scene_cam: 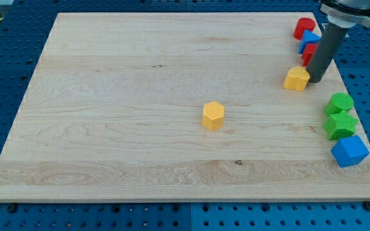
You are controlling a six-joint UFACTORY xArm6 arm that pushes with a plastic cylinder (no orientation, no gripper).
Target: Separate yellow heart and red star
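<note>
The yellow heart (296, 79) lies near the view's upper right on the wooden board (140, 96). My tip (315, 80) stands right beside it, on its right side, touching or nearly touching. The red star (311, 54) is just above the tip, partly hidden behind the rod. The rod stands to the right of the heart and the red star.
A red round block (304, 27) and a blue block (309, 39) sit above the red star. A yellow hexagon (213, 115) lies mid-board. Two green blocks (340, 102) (339, 125) and a blue cube (349, 151) line the right edge.
</note>
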